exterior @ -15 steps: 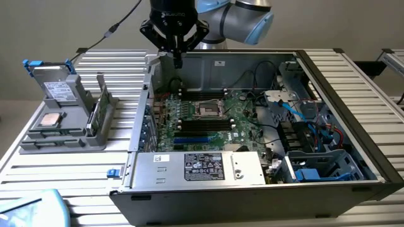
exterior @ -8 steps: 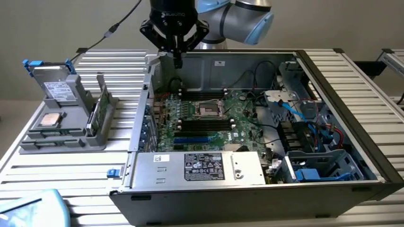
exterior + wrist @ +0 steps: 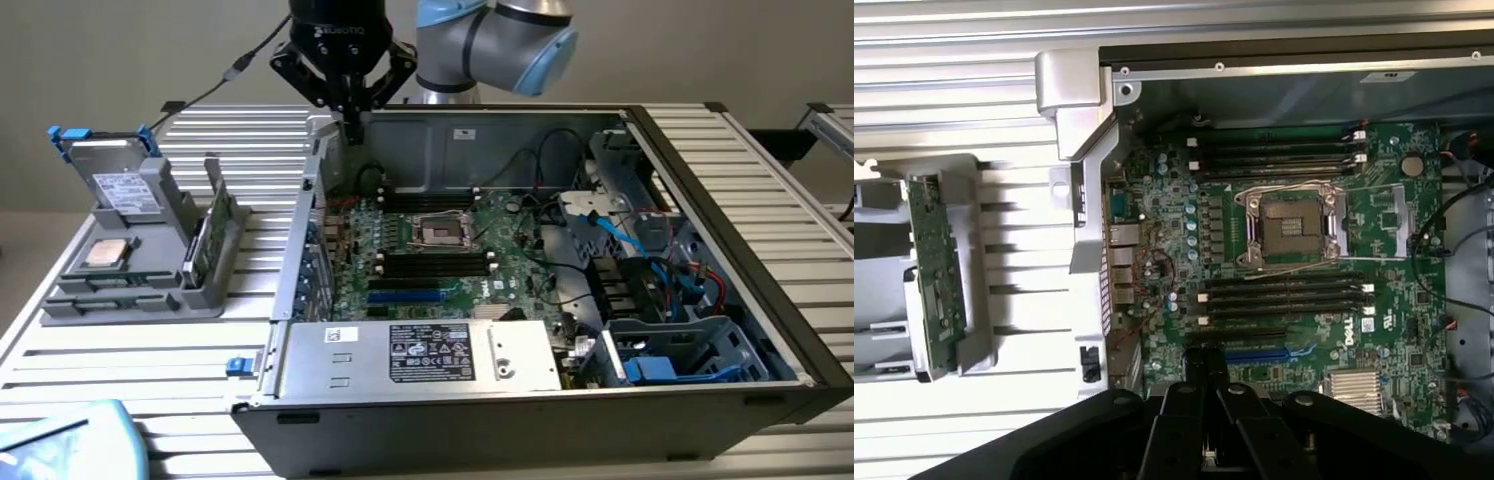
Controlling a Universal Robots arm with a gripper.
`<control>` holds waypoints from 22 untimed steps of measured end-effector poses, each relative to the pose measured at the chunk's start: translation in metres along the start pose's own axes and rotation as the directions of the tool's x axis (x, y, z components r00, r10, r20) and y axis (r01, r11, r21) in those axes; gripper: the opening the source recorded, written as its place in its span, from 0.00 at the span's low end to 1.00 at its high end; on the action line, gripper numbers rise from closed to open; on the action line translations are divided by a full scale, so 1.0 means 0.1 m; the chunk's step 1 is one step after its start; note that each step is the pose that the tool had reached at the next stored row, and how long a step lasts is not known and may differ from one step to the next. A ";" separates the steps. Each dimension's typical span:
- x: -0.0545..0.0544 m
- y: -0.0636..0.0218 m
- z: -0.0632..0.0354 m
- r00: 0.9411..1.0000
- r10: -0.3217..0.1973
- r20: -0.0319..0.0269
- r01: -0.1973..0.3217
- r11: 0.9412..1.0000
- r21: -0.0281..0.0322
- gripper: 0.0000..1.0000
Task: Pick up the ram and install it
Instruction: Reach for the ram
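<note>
Holds nothing in the pincer (image 3: 351, 118), fingers pressed together. Hangs above the rear corner of the open computer case (image 3: 747, 395), toward the exterior view's left, over the edge of the green motherboard (image 3: 447, 255). Finds the ram (image 3: 936, 270) outside the case, standing on edge in a slot of the grey holder (image 3: 134, 295) on the ribbed tabletop (image 3: 134, 350), well apart from the pincer. Shows black memory slots (image 3: 1284, 295) on either side of the processor socket (image 3: 1294, 225).
</note>
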State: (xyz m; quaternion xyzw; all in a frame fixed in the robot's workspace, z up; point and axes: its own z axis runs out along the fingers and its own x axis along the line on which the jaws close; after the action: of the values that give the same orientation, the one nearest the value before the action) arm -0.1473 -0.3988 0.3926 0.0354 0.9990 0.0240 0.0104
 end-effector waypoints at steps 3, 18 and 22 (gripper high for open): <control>0.13 -0.009 -0.003 1.000 0.000 0.000 0.000 1.000 0.000 0.10; 0.81 -0.057 -0.013 1.000 0.000 0.000 0.000 1.000 0.000 0.10; 0.99 -0.071 -0.004 1.000 0.000 0.000 0.000 1.000 0.000 0.10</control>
State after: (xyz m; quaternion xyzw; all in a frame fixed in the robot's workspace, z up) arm -0.2468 -0.3988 0.3908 0.0354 0.9990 0.0240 0.0103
